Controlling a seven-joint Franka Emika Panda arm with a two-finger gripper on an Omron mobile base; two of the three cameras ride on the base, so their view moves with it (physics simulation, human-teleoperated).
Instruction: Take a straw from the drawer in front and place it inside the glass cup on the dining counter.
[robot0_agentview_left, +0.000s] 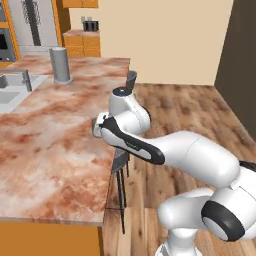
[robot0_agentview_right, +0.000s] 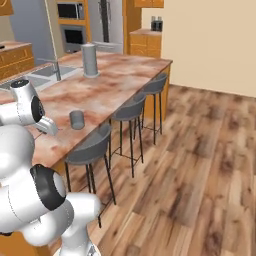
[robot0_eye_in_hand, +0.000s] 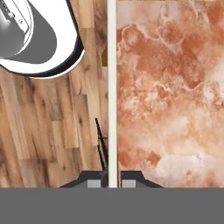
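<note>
Gripper (robot0_eye_in_hand: 112, 184) clamped on the straw (robot0_eye_in_hand: 112, 87), which runs straight ahead from the fingertips. Dining counter (robot0_eye_in_hand: 175, 96) edge lies just right of the straw; open wood floor (robot0_eye_in_hand: 48, 131) to its left.

Kitchen in warm orange, rust and cream tones.
The counter (robot0_agentview_right: 117, 82) is reddish-brown and cream marble; the straw (robot0_eye_in_hand: 112, 87) is pale cream; the glass cup (robot0_agentview_right: 76, 120) translucent grey; the stools (robot0_agentview_right: 90, 145) grey with black legs; the floor (robot0_agentview_right: 200, 160) brown wood planks.

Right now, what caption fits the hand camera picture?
Fingers shut on the straw, held above the dining counter edge.
</note>
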